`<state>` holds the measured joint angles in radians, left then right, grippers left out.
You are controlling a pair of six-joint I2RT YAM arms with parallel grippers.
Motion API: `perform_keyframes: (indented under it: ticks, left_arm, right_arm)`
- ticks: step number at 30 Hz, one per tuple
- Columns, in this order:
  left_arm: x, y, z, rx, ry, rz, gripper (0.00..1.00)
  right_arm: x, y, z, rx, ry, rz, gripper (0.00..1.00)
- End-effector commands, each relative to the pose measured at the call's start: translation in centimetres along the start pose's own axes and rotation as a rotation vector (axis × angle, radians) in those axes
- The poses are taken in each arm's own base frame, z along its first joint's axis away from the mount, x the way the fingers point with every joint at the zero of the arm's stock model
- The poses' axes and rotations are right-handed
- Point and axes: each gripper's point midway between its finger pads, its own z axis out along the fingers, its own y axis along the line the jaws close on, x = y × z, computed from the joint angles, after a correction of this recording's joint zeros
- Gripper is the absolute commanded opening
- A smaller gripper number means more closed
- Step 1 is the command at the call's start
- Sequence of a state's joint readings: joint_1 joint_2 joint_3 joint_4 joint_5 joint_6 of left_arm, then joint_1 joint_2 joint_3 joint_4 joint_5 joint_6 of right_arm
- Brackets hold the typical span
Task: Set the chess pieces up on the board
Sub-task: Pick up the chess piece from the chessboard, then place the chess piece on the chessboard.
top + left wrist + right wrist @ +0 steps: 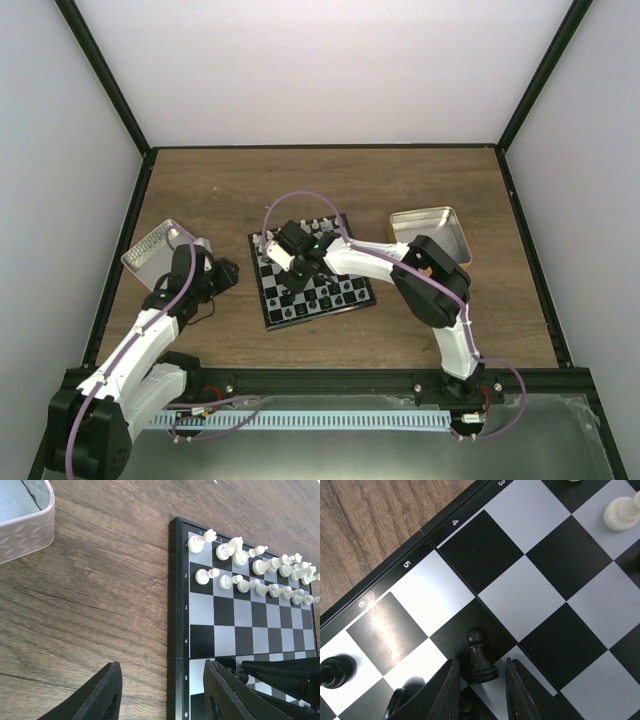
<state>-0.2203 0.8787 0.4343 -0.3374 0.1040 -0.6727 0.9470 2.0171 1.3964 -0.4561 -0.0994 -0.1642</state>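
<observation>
The small checkered board (pixel 263 292) lies mid-table and also shows in the left wrist view (pixel 224 611) and the right wrist view (pixel 530 595). White pieces (pixel 250 565) fill its two far rows. Several black pieces (pixel 322 300) stand on its near rows. My right gripper (pixel 298 268) is over the board's left part. In its wrist view it (pixel 482 660) is open, with a finger on each side of a black pawn (pixel 479 655) lying on its side and a gap on both sides. My left gripper (pixel 162 665) is open and empty over the table left of the board.
An open metal tin (pixel 160 248) lies at the left, its corner in the left wrist view (pixel 25 520). A second tin (pixel 432 228) lies right of the board. Another black piece (pixel 335 670) stands near the board's edge. The right fingers (pixel 285 675) reach into the left wrist view.
</observation>
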Motion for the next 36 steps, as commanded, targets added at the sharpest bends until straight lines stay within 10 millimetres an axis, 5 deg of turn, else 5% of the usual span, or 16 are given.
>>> perform_keyframes:
  ticks: [1, 9, 14, 20, 25, 36]
  left_arm:
    - [-0.1, -0.2, 0.1, 0.021, -0.006, 0.015, 0.47]
    - [-0.1, -0.3, 0.0, 0.023, -0.004, 0.011, 0.47]
    - [0.1, -0.7, 0.0, 0.049, 0.008, 0.001, 0.5]
    - [0.5, -2.8, -0.1, 0.162, 0.045, -0.013, 0.56]
    - [1.0, -7.0, -1.1, 0.408, 0.097, -0.053, 0.65]
    - [0.5, -13.2, -5.5, 0.796, 0.135, -0.061, 0.66]
  right_arm:
    - [0.0, 0.3, 0.4, -0.001, 0.025, -0.037, 0.26]
    - [0.0, 0.0, 0.9, 0.015, 0.01, -0.038, 0.13]
    - [-1.6, -0.5, -0.4, 0.055, -0.105, -0.027, 0.08]
    - [-4.5, -0.8, -3.6, 0.09, -0.284, -0.011, 0.08]
    - [-5.9, 0.3, -7.1, 0.048, -0.425, 0.001, 0.08]
    - [-7.8, 3.8, -14.8, -0.109, -0.688, -0.024, 0.09]
